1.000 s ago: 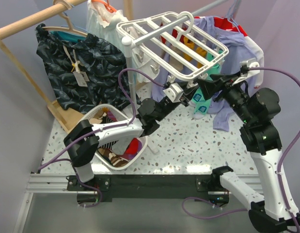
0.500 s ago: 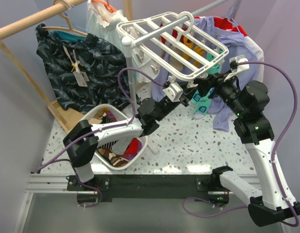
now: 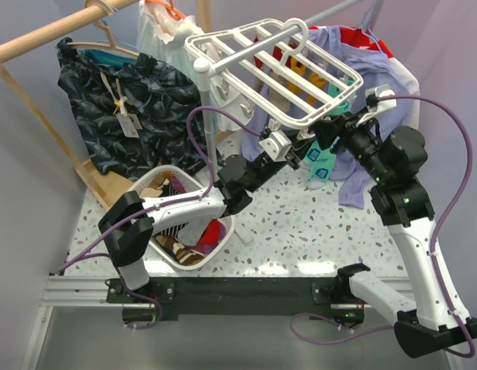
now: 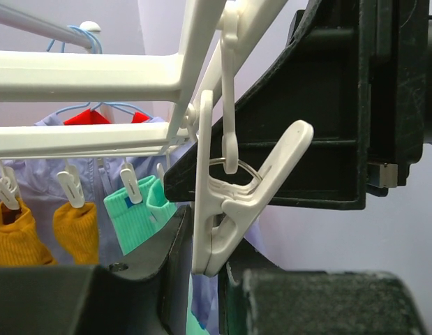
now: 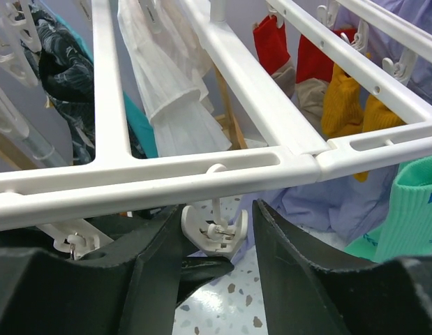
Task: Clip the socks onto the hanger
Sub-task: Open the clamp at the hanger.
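White plastic is sitting in your left gripper (image 4: pixel 207 276): its narrow fingers are seemingly pinching the lower end of a clip (image 4: pixel 226 202) that is dangling from the near bar of the hanger (image 5: pixel 153 185). Your right gripper (image 5: pixel 217 216) is hovering just behind it, black fingers standing apart on either side of that clip. Farther out, the socks (image 5: pixel 273 43) are hanging side by side from clips on the hanger's far bar, tan cuffs downward. Mustard socks (image 5: pixel 341 105) are hanging next to them, and a teal sock (image 5: pixel 411 209) is hanging by the near corner.
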